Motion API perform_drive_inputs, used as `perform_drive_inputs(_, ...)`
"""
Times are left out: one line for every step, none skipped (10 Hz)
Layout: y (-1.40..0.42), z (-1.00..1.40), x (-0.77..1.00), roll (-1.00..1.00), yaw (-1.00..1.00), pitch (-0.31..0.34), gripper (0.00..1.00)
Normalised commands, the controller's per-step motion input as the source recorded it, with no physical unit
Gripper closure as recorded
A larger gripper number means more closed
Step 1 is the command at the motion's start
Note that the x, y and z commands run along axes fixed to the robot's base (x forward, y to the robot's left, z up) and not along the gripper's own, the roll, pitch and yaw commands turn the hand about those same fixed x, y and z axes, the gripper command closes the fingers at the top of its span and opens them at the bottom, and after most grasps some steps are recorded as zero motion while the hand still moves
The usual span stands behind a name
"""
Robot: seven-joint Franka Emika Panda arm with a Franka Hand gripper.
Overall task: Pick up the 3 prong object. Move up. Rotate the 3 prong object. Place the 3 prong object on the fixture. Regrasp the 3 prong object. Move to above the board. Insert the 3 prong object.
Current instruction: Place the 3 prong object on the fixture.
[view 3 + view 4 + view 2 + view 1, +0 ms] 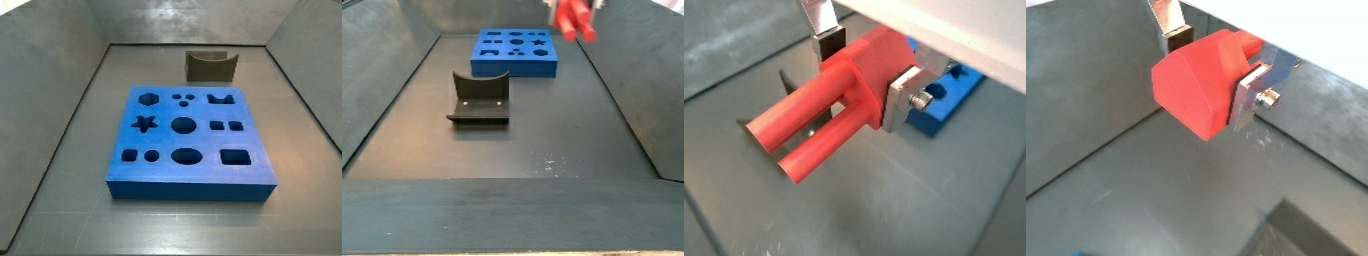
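My gripper (1213, 68) is shut on the red-orange 3 prong object (1197, 85), with one silver finger on each side of its block. In a wrist view the gripper (867, 75) holds the object (824, 125) with its long round prongs pointing away from the fingers. In a side view the object (576, 20) hangs in the gripper high above the floor, at the right of the blue board (516, 69). The dark fixture (480, 98) stands apart on the floor, nearer than the board. The gripper is out of view in the side view that shows the board (187, 190) and the fixture (210, 66).
Grey walls enclose the floor on all sides. A corner of the board (945, 100) shows beside the gripper in a wrist view.
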Motion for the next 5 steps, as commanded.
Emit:
perform_drive_inputs(-0.30, 0.09, 1.00, -0.16, -0.02, -0.012, 1.00)
perform_drive_inputs(-0.25, 0.07, 1.00, -0.13, -0.01, 0.018, 1.00)
perform_drive_inputs(-0.21, 0.06, 1.00, -0.10, 0.00, 0.046, 1.00)
perform_drive_inputs(-0.18, 0.05, 1.00, -0.09, 0.01, 0.066, 1.00)
perform_drive_inputs(-0.15, 0.04, 1.00, -0.08, 0.02, 0.077, 1.00)
